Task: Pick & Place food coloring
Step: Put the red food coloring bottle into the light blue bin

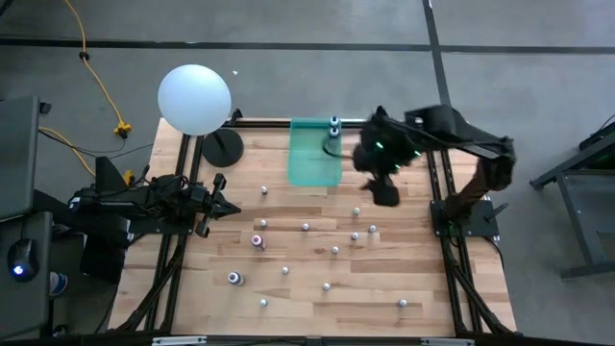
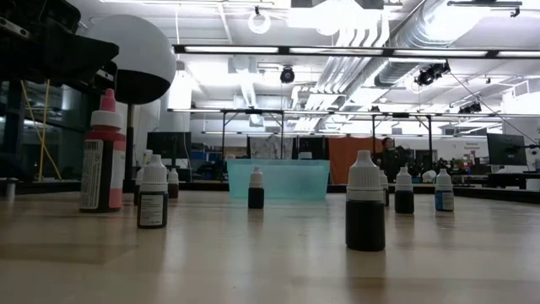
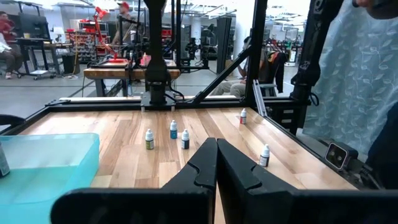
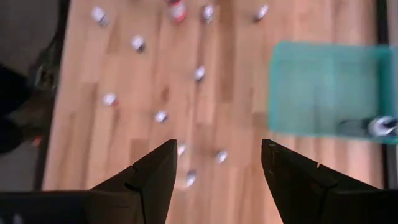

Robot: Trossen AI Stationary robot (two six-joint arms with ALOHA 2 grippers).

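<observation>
Dark bottle [image 2: 365, 203] on table [image 1: 384, 288], teal bin [image 1: 314, 154] perhaps near far edge

Bright ceiling strip lights [image 2: 337, 52] flood the low view and bleach the room's upper part, leaving the bottles [image 2: 365, 203] as dark backlit shapes with soft shadows on the table [image 2: 253, 262]. Beyond the right gripper's jaws, everything is smeared with blur.
</observation>
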